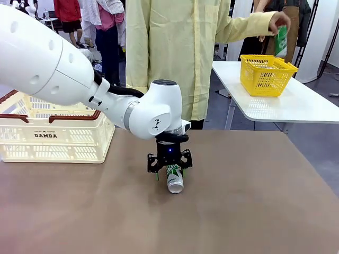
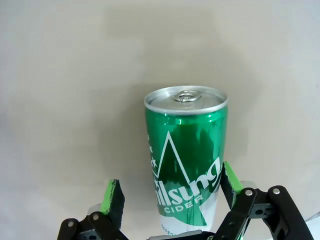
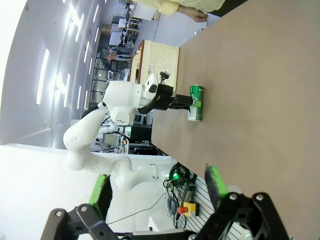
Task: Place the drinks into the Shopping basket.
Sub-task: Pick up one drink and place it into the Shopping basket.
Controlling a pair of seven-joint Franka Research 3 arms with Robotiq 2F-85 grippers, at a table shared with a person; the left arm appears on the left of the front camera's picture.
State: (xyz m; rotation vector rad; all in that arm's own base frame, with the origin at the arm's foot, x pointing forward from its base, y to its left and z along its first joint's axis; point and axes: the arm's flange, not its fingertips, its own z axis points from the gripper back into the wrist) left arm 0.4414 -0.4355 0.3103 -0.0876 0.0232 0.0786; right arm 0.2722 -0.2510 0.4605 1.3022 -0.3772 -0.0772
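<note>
Lying on its side between the spread fingers [image 2: 114, 197] of the left gripper [image 2: 171, 185], the green can [image 2: 186, 150] is seen with its silver top turned away from the wrist. One green pad is set just beside the can, and it cannot be told if it touches. The other pad is set apart from the can, with a strip of table seen in the gap. The can is not pinched.

The can is round and slim, and it is made of shiny metal. White letters and a white pointed shape are printed on the green. A pull tab is seen on the flat silver top. The pads are small green blocks fixed on black links.

The right gripper [image 3: 159, 187] is found well apart from the can. Its fingers are spread too, and nothing is held between them.

The can is laid near the middle of the brown table [image 1: 249, 206], which is smooth and plain. The Shopping basket [image 1: 58, 140] is set at the far left of that table, well apart from the can. It is made of cream plastic with many slots and a dark red rim.

Behind the table a person [image 1: 175, 53] in a pale yellow coat is seen. One hand [image 1: 279, 21] is raised above a yellow basket [image 1: 265, 76] on a white table [image 1: 302, 106].
</note>
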